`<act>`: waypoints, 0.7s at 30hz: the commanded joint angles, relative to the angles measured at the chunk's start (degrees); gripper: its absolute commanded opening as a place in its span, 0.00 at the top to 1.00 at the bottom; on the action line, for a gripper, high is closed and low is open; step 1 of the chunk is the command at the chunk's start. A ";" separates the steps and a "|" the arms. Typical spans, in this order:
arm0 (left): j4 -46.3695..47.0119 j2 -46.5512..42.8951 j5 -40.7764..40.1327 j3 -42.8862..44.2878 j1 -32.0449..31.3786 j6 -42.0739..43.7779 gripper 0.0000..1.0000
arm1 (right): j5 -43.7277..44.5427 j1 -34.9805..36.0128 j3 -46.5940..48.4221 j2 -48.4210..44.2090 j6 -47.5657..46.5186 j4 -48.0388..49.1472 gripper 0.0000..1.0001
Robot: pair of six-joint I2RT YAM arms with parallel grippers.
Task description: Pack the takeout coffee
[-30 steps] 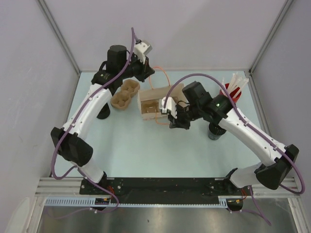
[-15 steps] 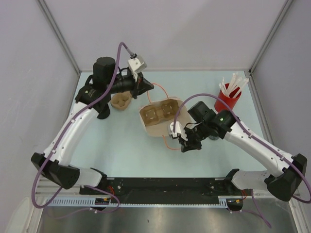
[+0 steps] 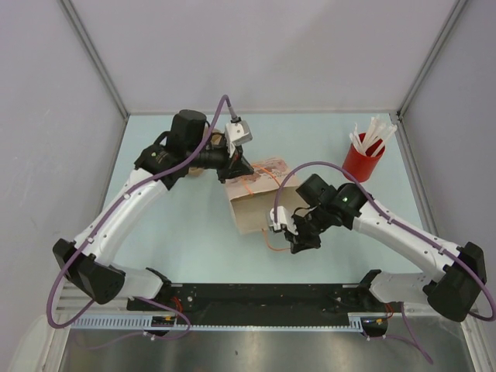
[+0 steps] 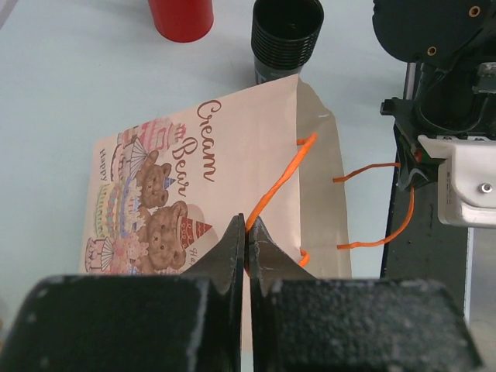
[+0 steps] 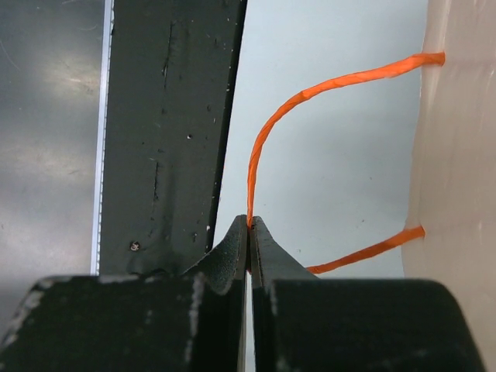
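Note:
A brown paper bag with a bear print hangs tilted between my two grippers by its orange handles. My left gripper is shut on one orange handle above the bag's far side. My right gripper is shut on the other orange handle, low at the bag's near right corner. The takeout coffee, a black cup with a ringed lid, stands beyond the bag. In the top view it is hidden under my right arm.
A red cup of white sticks stands at the back right and shows in the left wrist view. A brown cup carrier lies partly hidden behind my left arm. The black base rail runs beside my right gripper.
The bag, whose open mouth faced up before, now leans with its printed side showing. My left gripper has swung right and nearer over it. My right gripper has come down with the near handle.

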 commanded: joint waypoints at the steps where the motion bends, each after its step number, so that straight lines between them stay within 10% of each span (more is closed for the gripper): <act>1: -0.57 -0.41 1.85 -0.03 -0.44 2.81 0.99 | -0.08 0.08 -1.51 -2.96 0.42 2.56 1.00; 21: 4.09 9.24 -13.61 18.67 -0.53 -2.11 0.97 | 12.92 -2.20 15.78 0.02 9.38 12.22 1.00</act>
